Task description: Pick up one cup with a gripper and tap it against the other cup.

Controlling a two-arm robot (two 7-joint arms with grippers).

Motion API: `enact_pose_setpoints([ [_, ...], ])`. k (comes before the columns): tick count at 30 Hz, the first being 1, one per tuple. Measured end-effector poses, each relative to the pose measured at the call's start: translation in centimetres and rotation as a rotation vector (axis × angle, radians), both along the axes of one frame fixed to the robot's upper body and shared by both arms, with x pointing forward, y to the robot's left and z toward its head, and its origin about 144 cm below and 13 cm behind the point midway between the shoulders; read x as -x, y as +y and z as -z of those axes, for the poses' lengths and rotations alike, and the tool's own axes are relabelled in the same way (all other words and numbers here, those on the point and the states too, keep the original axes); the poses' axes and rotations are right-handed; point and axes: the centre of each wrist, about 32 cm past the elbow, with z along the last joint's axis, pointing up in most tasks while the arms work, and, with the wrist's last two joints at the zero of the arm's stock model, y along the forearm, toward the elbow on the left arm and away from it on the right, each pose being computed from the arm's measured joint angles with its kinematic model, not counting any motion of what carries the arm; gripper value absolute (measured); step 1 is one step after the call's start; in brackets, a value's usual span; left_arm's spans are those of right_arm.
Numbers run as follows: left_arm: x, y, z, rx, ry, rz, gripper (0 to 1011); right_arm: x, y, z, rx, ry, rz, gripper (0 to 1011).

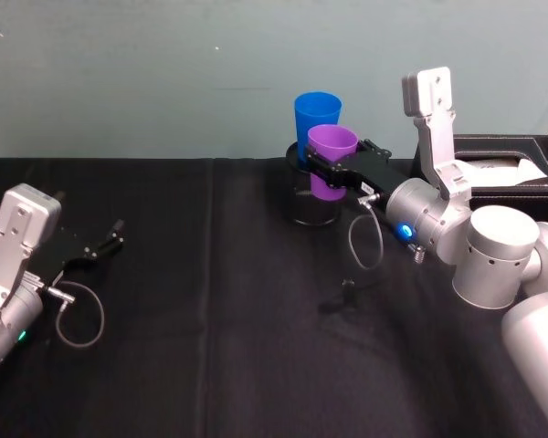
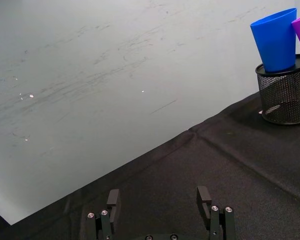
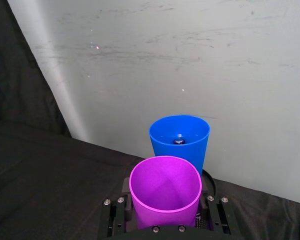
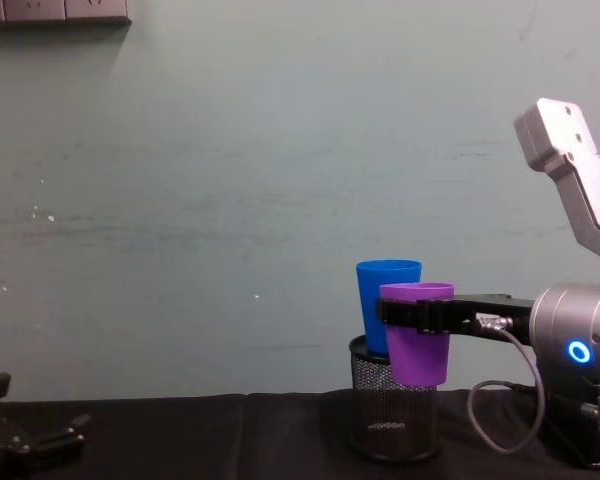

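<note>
My right gripper (image 1: 334, 170) is shut on the purple cup (image 1: 331, 146), clamping its sides and holding it upright above the table. The purple cup (image 4: 417, 340) hangs right beside the blue cup (image 4: 385, 300), on the side nearer me; I cannot tell whether they touch. The blue cup (image 1: 316, 114) stands upright on an upturned black wire-mesh holder (image 1: 312, 208). In the right wrist view the purple cup (image 3: 165, 192) sits between the gripper's fingers (image 3: 217, 217), with the blue cup (image 3: 179, 140) just behind. My left gripper (image 1: 118, 234) rests open low at the left, far from both cups.
A black tissue box (image 1: 502, 164) stands at the back right behind my right arm. A small black object (image 1: 347, 285) lies on the black cloth in front of the mesh holder (image 4: 395, 420). A pale wall runs close behind the table.
</note>
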Motion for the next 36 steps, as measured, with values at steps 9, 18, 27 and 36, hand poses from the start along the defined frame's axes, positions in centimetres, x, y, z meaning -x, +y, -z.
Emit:
enact_pose_setpoints([
  [9, 0.00, 0.00, 0.00, 0.000, 0.000, 0.000, 1000, 0.00, 0.00, 0.00, 0.000, 0.000, 0.000, 731],
  [18, 0.00, 0.00, 0.00, 0.000, 0.000, 0.000, 1000, 0.00, 0.00, 0.00, 0.000, 0.000, 0.000, 731],
  [27, 0.00, 0.00, 0.00, 0.000, 0.000, 0.000, 1000, 0.00, 0.00, 0.00, 0.000, 0.000, 0.000, 731],
  [36, 0.00, 0.00, 0.00, 0.000, 0.000, 0.000, 1000, 0.00, 0.00, 0.00, 0.000, 0.000, 0.000, 731],
])
